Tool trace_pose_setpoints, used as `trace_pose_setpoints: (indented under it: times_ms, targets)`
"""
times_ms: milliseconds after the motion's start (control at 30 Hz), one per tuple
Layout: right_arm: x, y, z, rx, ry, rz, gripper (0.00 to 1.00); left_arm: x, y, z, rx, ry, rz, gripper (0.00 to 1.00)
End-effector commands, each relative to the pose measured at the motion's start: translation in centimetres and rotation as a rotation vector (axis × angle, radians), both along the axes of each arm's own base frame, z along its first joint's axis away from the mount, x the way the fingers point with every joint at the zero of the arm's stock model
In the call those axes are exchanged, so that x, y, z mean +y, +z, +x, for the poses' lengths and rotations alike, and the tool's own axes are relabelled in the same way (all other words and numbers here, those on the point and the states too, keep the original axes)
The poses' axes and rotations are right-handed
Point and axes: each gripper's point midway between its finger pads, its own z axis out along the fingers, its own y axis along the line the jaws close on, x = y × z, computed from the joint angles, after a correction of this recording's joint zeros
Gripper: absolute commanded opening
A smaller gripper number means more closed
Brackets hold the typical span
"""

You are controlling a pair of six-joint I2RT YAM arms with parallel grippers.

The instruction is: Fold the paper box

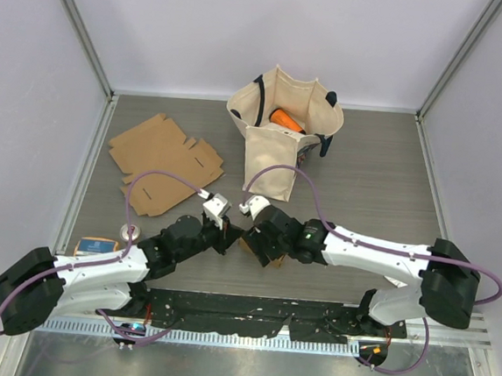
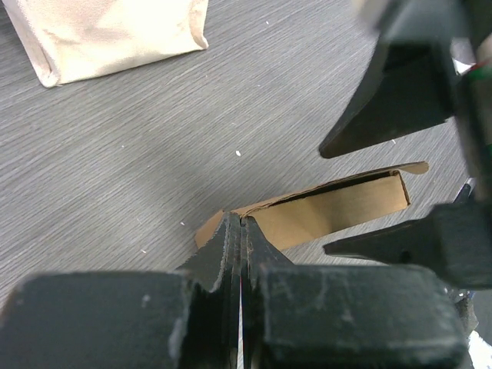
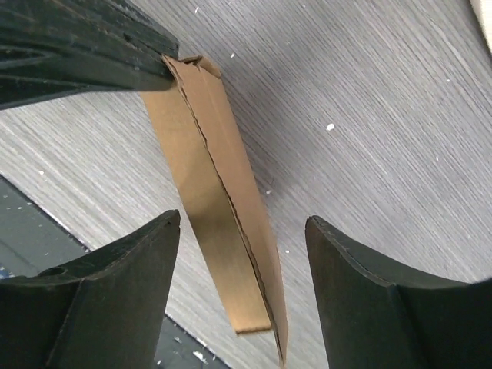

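Note:
The paper box (image 2: 330,211) is a small, partly folded brown cardboard piece held just above the grey table. My left gripper (image 2: 242,224) is shut on one end of it, pinching the cardboard edge. In the right wrist view the box (image 3: 223,215) hangs as a narrow folded strip between the fingers of my right gripper (image 3: 242,223), which is open and touches neither side. The left gripper's dark finger (image 3: 77,54) clamps the strip's top end. From above, both grippers meet at the table's near middle, left (image 1: 227,235) and right (image 1: 252,239).
A flat unfolded cardboard blank (image 1: 161,158) lies at the back left. A cream tote bag (image 1: 282,129) with an orange object (image 1: 285,120) inside stands at the back middle. A small blue-topped item (image 1: 96,247) sits at the near left edge.

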Motion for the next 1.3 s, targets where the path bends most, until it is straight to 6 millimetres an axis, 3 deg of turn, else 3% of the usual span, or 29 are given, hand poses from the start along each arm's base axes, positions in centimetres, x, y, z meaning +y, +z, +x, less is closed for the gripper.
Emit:
trace_pose_setpoints:
  times_ms: [0, 133, 233, 300, 367, 533, 633, 833, 1200, 1267]
  targets:
    - [-0.3, 4.8, -0.4, 0.029, -0.167, 0.140, 0.72, 0.2, -0.7, -0.2, 0.011, 0.003, 0.037, 0.00]
    - [-2.9, 5.6, -1.9, 0.110, -0.331, 0.170, 0.72, 0.2, -0.5, -0.2, 0.013, 0.011, 0.037, 0.00]
    - [-4.6, 6.0, -3.2, 0.160, -0.405, 0.193, 0.65, 0.3, -0.3, -0.3, 0.014, 0.015, 0.044, 0.00]
    - [-5.0, 5.9, -3.8, 0.179, -0.401, 0.208, 0.55, 0.3, -0.1, -0.3, 0.009, 0.012, 0.044, 0.00]
    - [-5.1, 5.8, -3.8, 0.171, -0.394, 0.212, 0.44, 0.4, 0.0, -0.4, 0.007, 0.015, 0.043, 0.00]
    - [-5.2, 5.0, -2.9, 0.127, -0.390, 0.165, 0.37, 0.3, -0.1, -0.4, 0.009, 0.013, 0.048, 0.00]
    - [-4.3, 4.1, -3.4, 0.170, -0.362, 0.155, 0.27, 0.2, 0.0, -0.4, 0.008, 0.013, 0.047, 0.00]
    - [-4.6, 3.5, -3.4, 0.171, -0.379, 0.159, 0.25, -0.1, 0.2, -0.4, 0.007, 0.006, 0.045, 0.00]
    - [-4.1, 4.2, -3.5, 0.191, -0.409, 0.186, 0.01, -0.1, 0.1, -0.7, 0.009, 0.003, 0.047, 0.00]
    - [-3.8, 4.4, -3.5, 0.208, -0.430, 0.207, 0.01, -0.2, 0.3, -0.7, 0.006, 0.003, 0.045, 0.00]
